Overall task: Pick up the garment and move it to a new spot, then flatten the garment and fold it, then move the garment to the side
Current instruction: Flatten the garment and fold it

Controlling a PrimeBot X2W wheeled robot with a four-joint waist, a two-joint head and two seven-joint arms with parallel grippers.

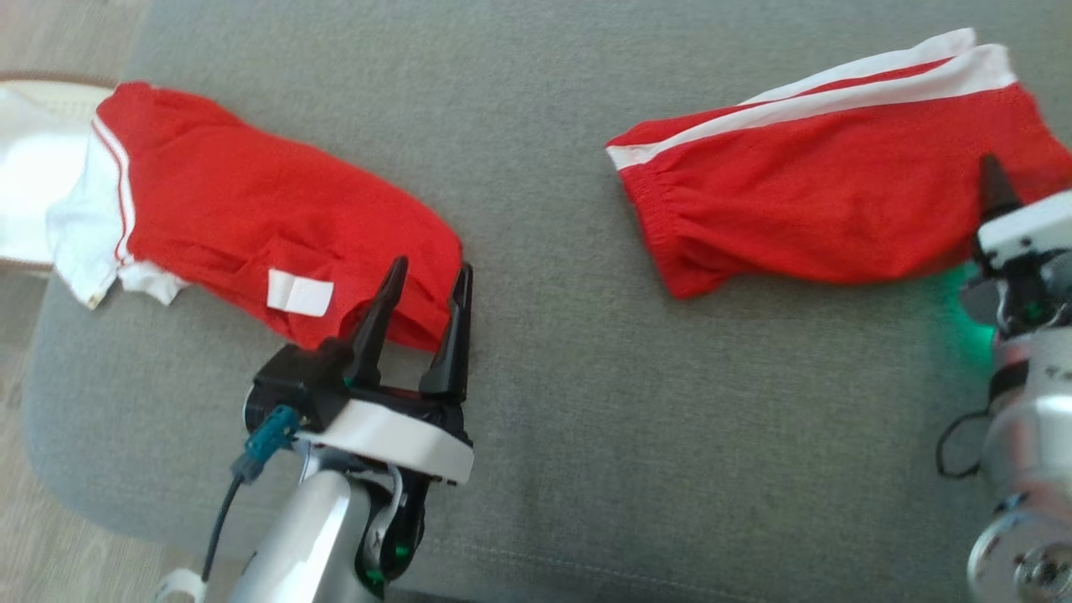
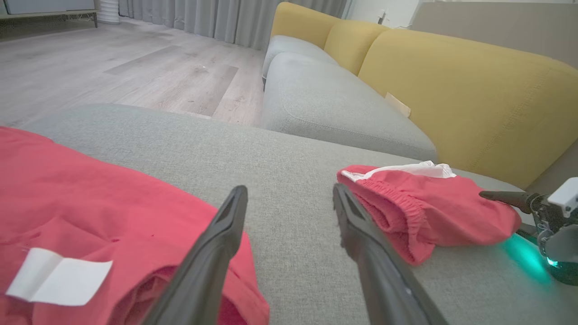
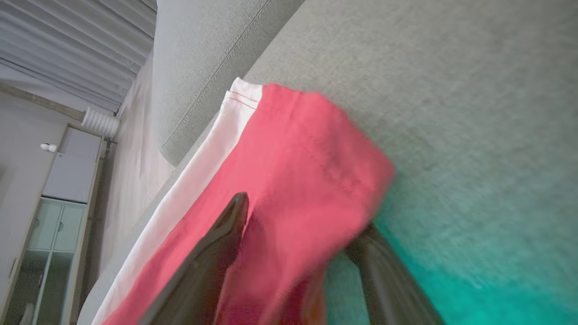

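L claw [image 1: 432, 266] wide open astride L shorts [image 1: 251, 201] edge; R claw [image 3: 302, 214] open, R shorts [image 1: 821, 193] cloth between.

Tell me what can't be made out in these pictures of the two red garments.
- Right wrist view: right garment hem beside the right gripper is blurred by motion.
- Head view: that garment's far end is cut off by the right edge.
- Head view: white label on the left garment, print too small to read.
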